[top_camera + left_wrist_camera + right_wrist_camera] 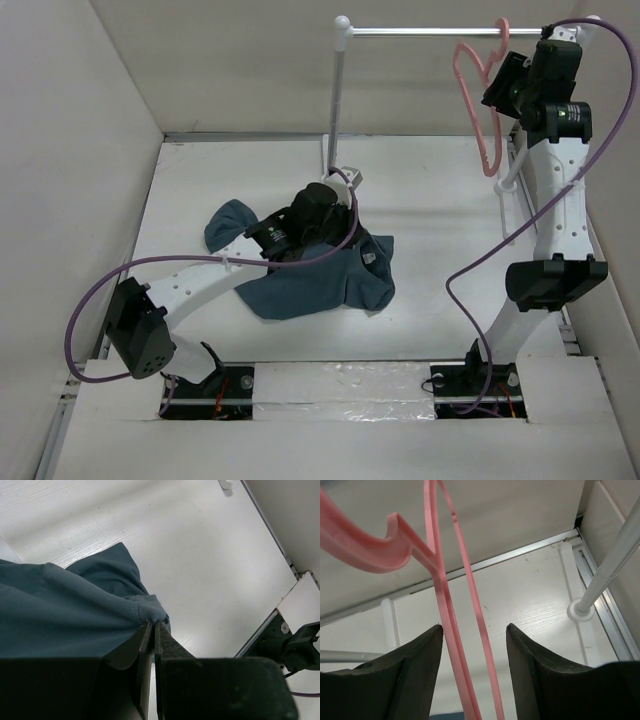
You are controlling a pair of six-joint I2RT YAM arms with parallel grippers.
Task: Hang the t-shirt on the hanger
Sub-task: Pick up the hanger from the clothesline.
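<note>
The dark teal t-shirt (300,280) lies crumpled on the table in the top view. My left gripper (340,195) is raised above the table, shut on a fold of the t-shirt (150,611). The salmon-pink hanger (478,100) hangs by its hook from the white rail (420,32) at the back right. My right gripper (497,82) is raised beside it, open, with the hanger's thin bars (452,630) running between its fingers (420,665) without being clamped.
The rail's white upright post (336,100) stands just behind the left gripper, with its base (345,175) on the table. A second post and round foot (582,611) show at the right. White walls close in on the back and both sides.
</note>
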